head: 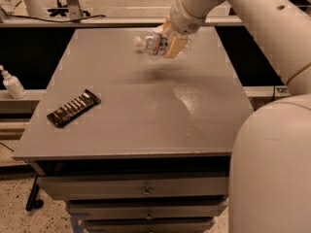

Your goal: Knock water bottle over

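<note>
A grey desk (146, 125) with drawers below, seen from its front. At the far end, the robot's pale arm reaches in from the upper right, and its hand (173, 43) sits right against a clear water bottle (154, 41). The bottle is tipped on its side, with the white cap pointing left. The hand is gripping the bottle above the desk. A dark flat packet (74, 108) lies near the desk's left edge. A small white bottle (12, 84) stands off the desk, to the left.

Robotics lab: a grey, drawer-fronted worktable (121, 125) on speckled flooring (19, 217), cables (53, 18) behind (pump bottle (12, 84) on a side ledge). The gripper (171, 46) hangs over the table's far end.
</note>
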`<control>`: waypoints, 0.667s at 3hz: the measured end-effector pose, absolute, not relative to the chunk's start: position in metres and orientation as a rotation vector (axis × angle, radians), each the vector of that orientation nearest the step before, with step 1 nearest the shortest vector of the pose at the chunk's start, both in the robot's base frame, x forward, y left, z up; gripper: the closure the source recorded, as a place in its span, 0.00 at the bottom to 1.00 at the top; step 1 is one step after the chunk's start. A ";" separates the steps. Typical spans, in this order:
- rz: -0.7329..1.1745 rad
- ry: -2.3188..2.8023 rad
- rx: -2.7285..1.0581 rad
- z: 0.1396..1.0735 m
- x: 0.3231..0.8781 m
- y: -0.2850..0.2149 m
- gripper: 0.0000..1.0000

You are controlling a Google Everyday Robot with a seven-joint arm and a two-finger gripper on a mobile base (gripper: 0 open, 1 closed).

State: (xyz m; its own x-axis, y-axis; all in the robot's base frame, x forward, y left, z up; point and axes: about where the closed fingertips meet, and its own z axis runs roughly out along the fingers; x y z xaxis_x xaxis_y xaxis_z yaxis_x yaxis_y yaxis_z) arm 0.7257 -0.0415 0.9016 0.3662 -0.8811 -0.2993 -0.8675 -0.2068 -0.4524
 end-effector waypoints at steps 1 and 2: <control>-0.229 1.552 -2.176 0.881 0.737 -0.052 1.00; -0.368 1.602 -2.216 0.871 0.750 -0.059 1.00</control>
